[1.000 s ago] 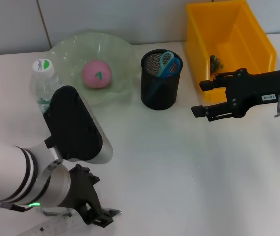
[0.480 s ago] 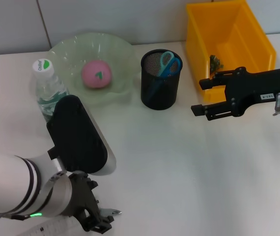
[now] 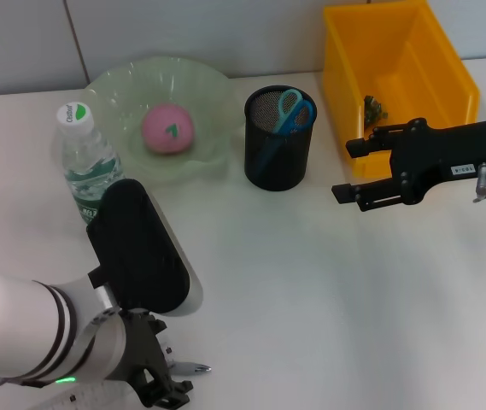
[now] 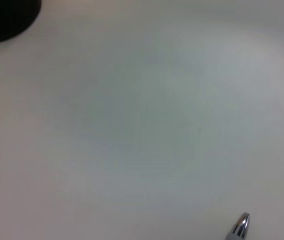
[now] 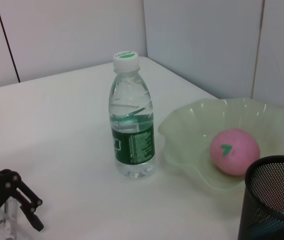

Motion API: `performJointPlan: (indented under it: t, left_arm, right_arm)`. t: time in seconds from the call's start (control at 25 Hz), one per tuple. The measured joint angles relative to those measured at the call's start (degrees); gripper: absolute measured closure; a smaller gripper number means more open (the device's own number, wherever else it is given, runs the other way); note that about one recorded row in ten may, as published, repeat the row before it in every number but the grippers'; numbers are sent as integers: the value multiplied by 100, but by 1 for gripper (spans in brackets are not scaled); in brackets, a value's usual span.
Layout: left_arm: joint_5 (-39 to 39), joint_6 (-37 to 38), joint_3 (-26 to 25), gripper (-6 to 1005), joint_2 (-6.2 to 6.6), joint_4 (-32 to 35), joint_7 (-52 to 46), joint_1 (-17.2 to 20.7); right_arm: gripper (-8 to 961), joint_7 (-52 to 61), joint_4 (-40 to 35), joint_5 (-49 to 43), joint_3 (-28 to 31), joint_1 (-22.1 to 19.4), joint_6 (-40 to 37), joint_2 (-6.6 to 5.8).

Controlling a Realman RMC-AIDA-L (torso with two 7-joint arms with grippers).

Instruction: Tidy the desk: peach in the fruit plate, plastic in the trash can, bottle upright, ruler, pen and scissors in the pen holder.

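Setting: white table (image 3: pixel 311 282) against a pale tiled wall, and most of the tidy looks done.
Peach: pink peach (image 3: pixel 168 129) sits in the green fruit plate (image 3: pixel 114 85).
Bottle: water bottle (image 3: pixel 87 162) stands upright beside the plate, cap up.
Pen holder: black mesh pen holder (image 3: pixel 278 149) has the blue scissors (image 3: pixel 292 109) in it.
Trash can: yellow trash can (image 3: pixel 396 77) with a small dark scrap at its bottom.
Pen: silver pen (image 3: pixel 193 369) lies flat at the near edge; its tip (image 4: pixel 240 226) pokes into the left wrist view.
Ruler: clear ruler (image 3: pixel 89 396) lies beside it, partly under the arm.
Handling: I'd say both are light, stiff and slick, lying flat with little to catch; mid-barrel looks best for the pen, an edge for the ruler.
Left hand: left hand (image 3: pixel 161 384) is low over the pen and ruler, wrist turned down; it is spread, not pinching.
Right hand: right hand (image 3: pixel 354 171) hangs level in front of the trash can, fingers spread, holding nothing.
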Motion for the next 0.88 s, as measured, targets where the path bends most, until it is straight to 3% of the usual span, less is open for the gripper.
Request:
performJointPlan:
  t: [0.88]
  left_arm:
    - [298, 202, -37, 274, 12, 55, 24, -89]
  right_arm:
    - [164, -10, -10, -58, 0, 52, 77, 0]
